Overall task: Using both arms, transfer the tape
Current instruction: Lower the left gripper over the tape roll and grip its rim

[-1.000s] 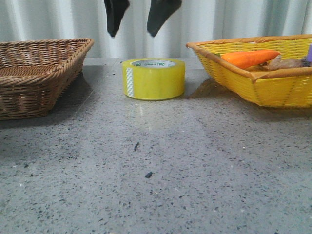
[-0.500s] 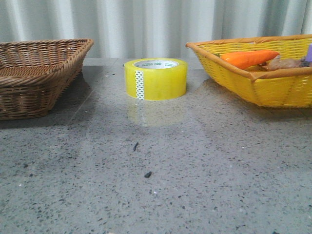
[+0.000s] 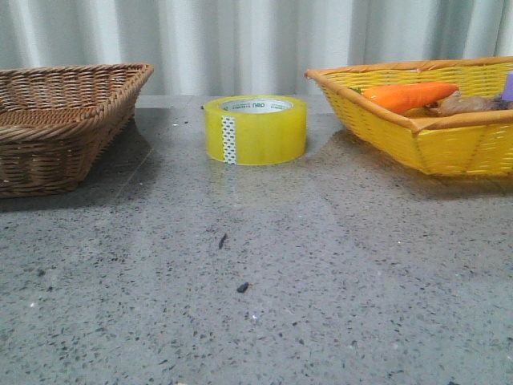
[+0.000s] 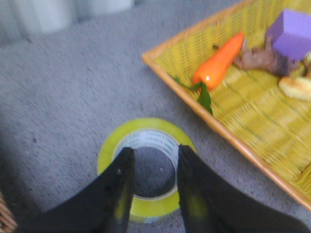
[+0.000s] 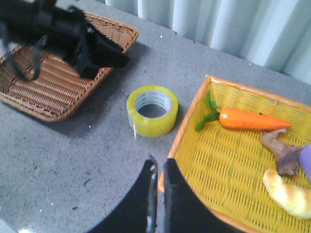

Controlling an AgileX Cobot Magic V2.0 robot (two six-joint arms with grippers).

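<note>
The tape (image 3: 256,132), a squat yellow-green roll with a white printed core rim, lies flat on the grey table between the two baskets. It also shows in the right wrist view (image 5: 150,127). My left gripper (image 4: 154,151) is open and empty, hanging above the tape (image 4: 146,124), whose core hole shows between the fingers. In the right wrist view the left gripper (image 5: 121,59) is high, off toward the brown basket. My right gripper (image 5: 159,165) is shut and empty, high over the table by the yellow basket's near rim. Neither gripper shows in the front view.
A brown wicker basket (image 3: 48,152) stands at the left. A yellow basket (image 3: 417,148) at the right holds an orange carrot (image 3: 409,96), a purple block (image 4: 291,34) and other food items. Small dark specks (image 3: 242,286) lie on the table in front.
The left gripper's fingers, seen above the tape earlier, have risen out of the front view. The tape turned a little and shifted slightly right, then stayed still.
</note>
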